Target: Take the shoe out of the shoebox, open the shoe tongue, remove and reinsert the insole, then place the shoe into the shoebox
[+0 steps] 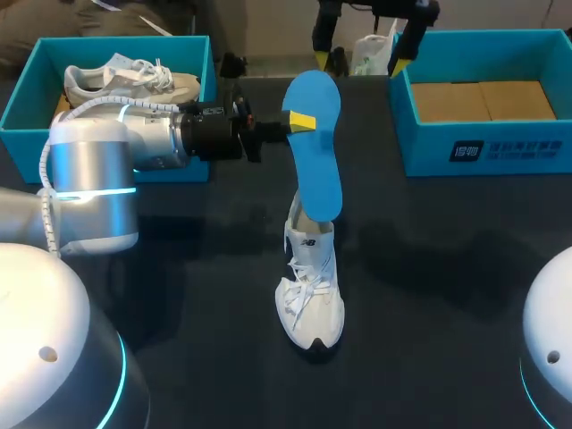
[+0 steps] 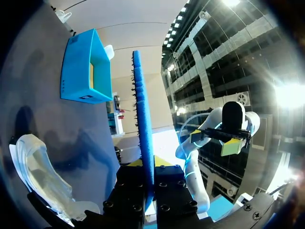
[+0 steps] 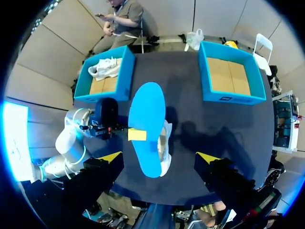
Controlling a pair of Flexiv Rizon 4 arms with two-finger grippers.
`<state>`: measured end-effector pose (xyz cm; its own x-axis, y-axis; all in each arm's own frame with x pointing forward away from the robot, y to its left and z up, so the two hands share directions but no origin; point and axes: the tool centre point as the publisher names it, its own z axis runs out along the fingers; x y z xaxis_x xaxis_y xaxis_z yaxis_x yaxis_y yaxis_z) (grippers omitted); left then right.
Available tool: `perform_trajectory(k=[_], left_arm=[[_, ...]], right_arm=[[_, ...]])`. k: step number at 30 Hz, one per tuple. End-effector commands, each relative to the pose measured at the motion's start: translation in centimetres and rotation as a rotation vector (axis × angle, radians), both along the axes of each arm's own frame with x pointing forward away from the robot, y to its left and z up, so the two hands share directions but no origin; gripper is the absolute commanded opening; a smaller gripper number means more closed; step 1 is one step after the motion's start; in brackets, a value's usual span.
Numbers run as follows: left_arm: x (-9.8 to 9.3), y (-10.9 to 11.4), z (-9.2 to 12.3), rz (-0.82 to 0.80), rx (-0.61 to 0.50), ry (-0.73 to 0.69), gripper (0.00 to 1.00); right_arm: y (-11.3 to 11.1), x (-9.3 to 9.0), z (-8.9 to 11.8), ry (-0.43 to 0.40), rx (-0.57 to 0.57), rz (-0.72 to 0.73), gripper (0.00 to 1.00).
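A blue insole [image 1: 317,152] is held flat above the table, its near end above the heel of a white shoe [image 1: 311,290] that lies on the dark table. My left gripper [image 1: 300,121] is shut on the insole's side from the left. Seen from the left wrist, the insole [image 2: 143,124] runs edge-on out of the gripper [image 2: 148,164], with the shoe [image 2: 40,169] beside it. My right gripper [image 1: 362,54] hangs open high over the table's middle, holding nothing. From there the insole [image 3: 148,119] and shoe [image 3: 165,148] lie under the right gripper [image 3: 159,157].
A blue shoebox [image 1: 27,98] at the far left holds a second white shoe [image 1: 134,80]. Another blue shoebox [image 1: 487,147] at the far right shows only its cardboard floor. The left arm's silver body [image 1: 89,170] crosses the table's left side.
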<state>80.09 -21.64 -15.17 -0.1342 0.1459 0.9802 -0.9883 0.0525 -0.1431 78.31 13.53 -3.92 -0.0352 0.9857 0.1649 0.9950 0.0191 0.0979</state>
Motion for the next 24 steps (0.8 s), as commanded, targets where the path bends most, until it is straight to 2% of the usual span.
perform_trajectory(k=[1, 13, 21, 24], left_arm=[[0.0, -0.1, 0.0, 0.002, -0.001, -0.001, 0.00], [0.0, -0.1, 0.0, 0.002, -0.001, -0.001, 0.00], [0.0, -0.1, 0.0, 0.002, -0.001, -0.001, 0.00], [0.0, -0.1, 0.0, 0.002, -0.001, -0.001, 0.00]], right_arm=[[0.0, 0.0, 0.0, 0.001, 0.000, -0.001, 1.00], [0.0, 0.0, 0.0, 0.001, 0.000, -0.001, 1.00], [1.0, -0.1, -0.8, -0.034, -0.004, -0.011, 1.00], [1.6, -0.2, -1.1, -0.023, -0.028, 0.002, 1.00]])
